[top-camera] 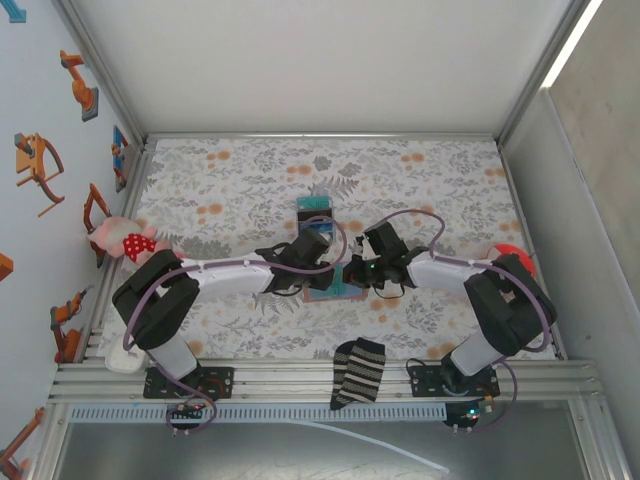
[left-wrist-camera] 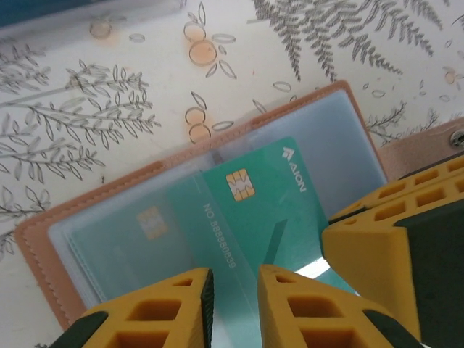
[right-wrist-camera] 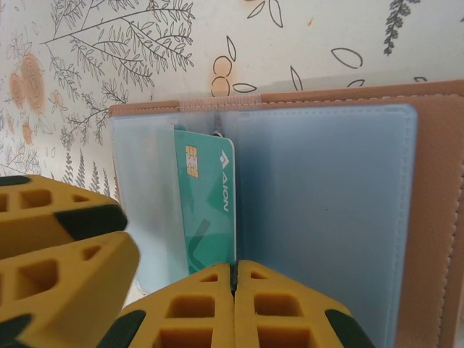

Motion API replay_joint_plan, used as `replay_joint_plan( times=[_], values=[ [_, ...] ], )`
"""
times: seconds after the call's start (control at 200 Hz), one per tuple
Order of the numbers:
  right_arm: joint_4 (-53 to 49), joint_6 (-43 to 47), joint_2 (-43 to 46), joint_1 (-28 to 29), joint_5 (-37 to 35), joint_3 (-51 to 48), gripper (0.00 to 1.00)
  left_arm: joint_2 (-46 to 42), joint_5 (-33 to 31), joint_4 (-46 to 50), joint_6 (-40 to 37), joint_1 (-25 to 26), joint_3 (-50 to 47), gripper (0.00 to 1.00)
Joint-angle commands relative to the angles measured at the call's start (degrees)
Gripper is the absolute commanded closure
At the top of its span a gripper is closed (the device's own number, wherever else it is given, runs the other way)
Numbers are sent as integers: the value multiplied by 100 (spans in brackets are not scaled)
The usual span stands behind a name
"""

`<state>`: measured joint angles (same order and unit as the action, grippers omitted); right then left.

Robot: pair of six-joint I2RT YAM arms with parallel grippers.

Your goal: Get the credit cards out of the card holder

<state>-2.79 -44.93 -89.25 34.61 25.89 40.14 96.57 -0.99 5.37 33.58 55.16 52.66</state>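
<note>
The tan card holder lies open on the floral cloth, its light-blue clear sleeves facing up. It is mostly hidden under both grippers in the top view. One green credit card with a gold chip sticks partly out of a sleeve. A second card shows dimly through the plastic. My left gripper hovers over the green card's lower edge, its jaws a narrow gap apart. My right gripper is shut, its tips resting at the card's edge near the fold. Whether it pinches anything is hidden.
A blue-teal-black boxy object stands just behind the grippers. A striped sock lies at the near edge, a pink plush toy at the left wall and a red object at the right. My right gripper's fingers crowd the left wrist view.
</note>
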Motion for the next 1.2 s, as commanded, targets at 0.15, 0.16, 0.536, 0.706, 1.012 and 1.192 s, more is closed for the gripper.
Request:
replay_joint_plan(
  times=[0.15, 0.16, 0.536, 0.706, 1.012, 1.192],
  values=[
    [-281, 152, 167, -51, -122, 108, 100, 33, -89, 358, -152, 13, 62, 79],
    [-283, 156, 175, -51, -122, 112, 100, 36, -88, 360, -151, 8, 60, 79],
    [85, 80, 369, -62, 196, -17, 96, 285, -16, 298, -172, 4, 85, 86],
    [784, -139, 350, -60, 543, -271, 87, 341, -3, 316, -173, 4, 75, 87],
    [984, -157, 150, -64, 600, -344, 86, 297, -4, 271, -113, 8, 59, 87],
    [1001, -130, 77, -51, 584, -343, 86, 281, -7, 254, -98, 4, 33, 87]
  ],
)
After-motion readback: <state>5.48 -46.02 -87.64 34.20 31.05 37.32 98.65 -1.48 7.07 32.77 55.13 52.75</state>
